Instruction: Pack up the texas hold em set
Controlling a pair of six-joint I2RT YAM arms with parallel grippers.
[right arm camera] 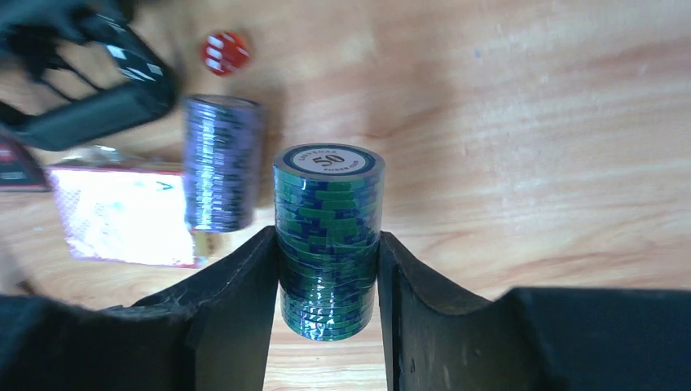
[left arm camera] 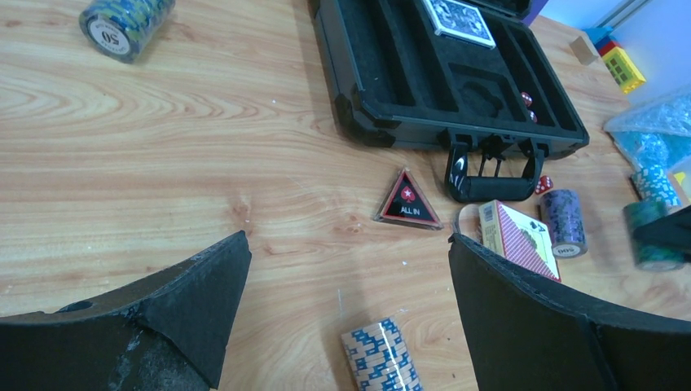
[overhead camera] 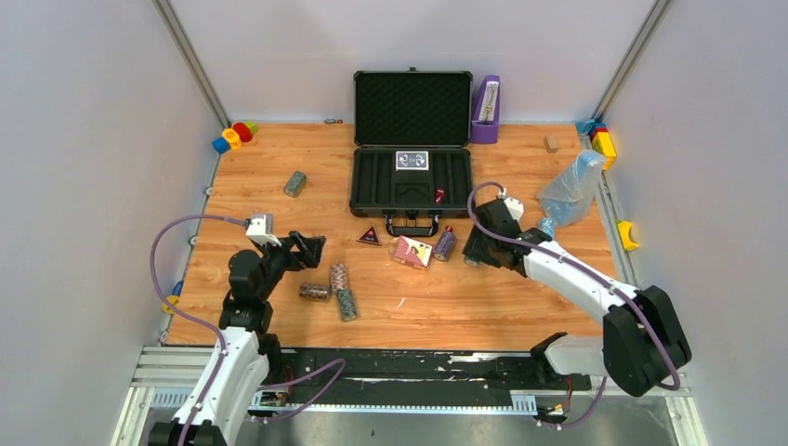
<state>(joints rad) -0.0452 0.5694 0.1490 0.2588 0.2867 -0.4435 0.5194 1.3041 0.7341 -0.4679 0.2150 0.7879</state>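
The black case [overhead camera: 370,181] lies open at the far centre. It holds one card deck [overhead camera: 412,160] and two red dice [left arm camera: 525,98]. A second deck [overhead camera: 411,251], one triangle [overhead camera: 369,236] and a third die [right arm camera: 226,51] lie just near of its handle.

Seven chip rolls show:
- three rolls [overhead camera: 338,277] by the left gripper [overhead camera: 311,249], whose fingers stand wide apart over the wood
- one lone roll [overhead camera: 295,183] at far left
- a purple roll [overhead camera: 445,244]
- a teal roll [overhead camera: 546,226] by the plastic bag [overhead camera: 571,186]
- a green roll [right arm camera: 328,195] clamped in the right gripper [right arm camera: 326,238]
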